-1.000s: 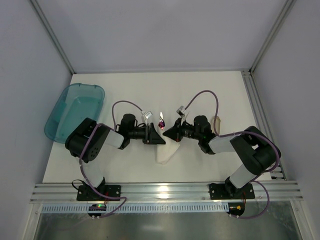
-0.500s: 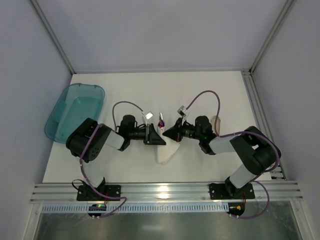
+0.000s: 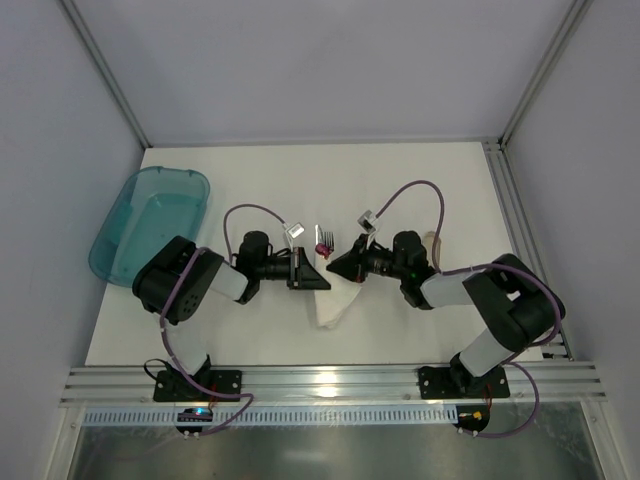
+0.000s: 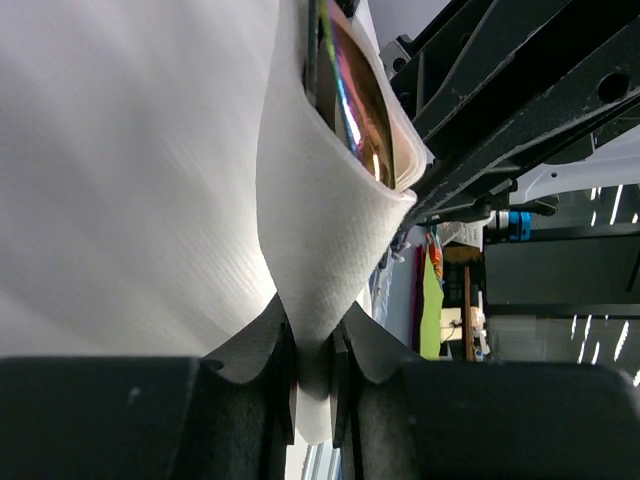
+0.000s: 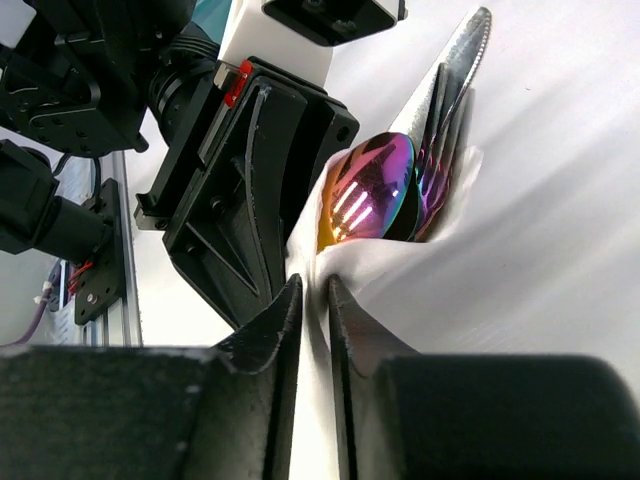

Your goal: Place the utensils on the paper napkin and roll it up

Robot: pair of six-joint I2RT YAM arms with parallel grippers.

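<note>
The white paper napkin (image 3: 335,302) is folded up around the utensils (image 3: 325,240), whose heads stick out at its far end. My left gripper (image 3: 318,272) is shut on a fold of the napkin (image 4: 330,230), with an iridescent spoon bowl (image 4: 352,95) wrapped above it. My right gripper (image 3: 336,268) faces it from the right and is starting to open at the napkin's edge (image 5: 500,270). The right wrist view shows the spoon bowl (image 5: 366,200), fork tines (image 5: 440,165) and a serrated knife tip (image 5: 458,45) poking out. The handles are hidden inside the napkin.
A translucent teal tub (image 3: 150,222) sits at the table's far left. A tan tube (image 3: 435,246) lies beside the right arm. The table's front edge meets a metal rail (image 3: 320,382) near the arm bases.
The utensil heads have turned slightly, so the fork tines now show more plainly. The right arm has shifted a little to the right. The left gripper has closed on the napkin, and the right one is starting to open.
</note>
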